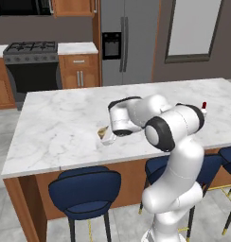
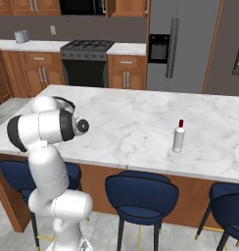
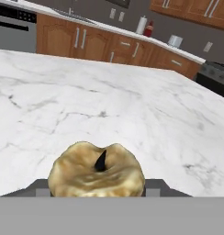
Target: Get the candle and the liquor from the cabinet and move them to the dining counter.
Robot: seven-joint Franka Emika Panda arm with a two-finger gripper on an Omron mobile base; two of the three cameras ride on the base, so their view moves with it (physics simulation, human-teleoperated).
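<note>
My gripper (image 1: 106, 137) hangs low over the dining counter (image 1: 60, 127), near its front edge, shut on the candle (image 3: 96, 172). The candle is a short tan-gold cylinder with a dark wick, and it sits between the two grey fingers (image 3: 155, 187) in the hand view. In the left base view the candle (image 1: 103, 131) peeks out under the hand; I cannot tell whether it touches the marble. The liquor (image 2: 179, 137), a slim white bottle with a red cap, stands upright on the dining counter (image 2: 131, 122) to the right of the arm. In the left base view its red cap (image 1: 204, 105) shows behind my elbow.
Navy stools (image 1: 84, 189) (image 2: 141, 193) line the counter's near side. Behind the island stand a stove (image 1: 31, 66), wooden base cabinets (image 1: 79, 71) and a steel fridge (image 1: 124, 42). Wooden wall cabinets (image 1: 72, 6) run along the top edge.
</note>
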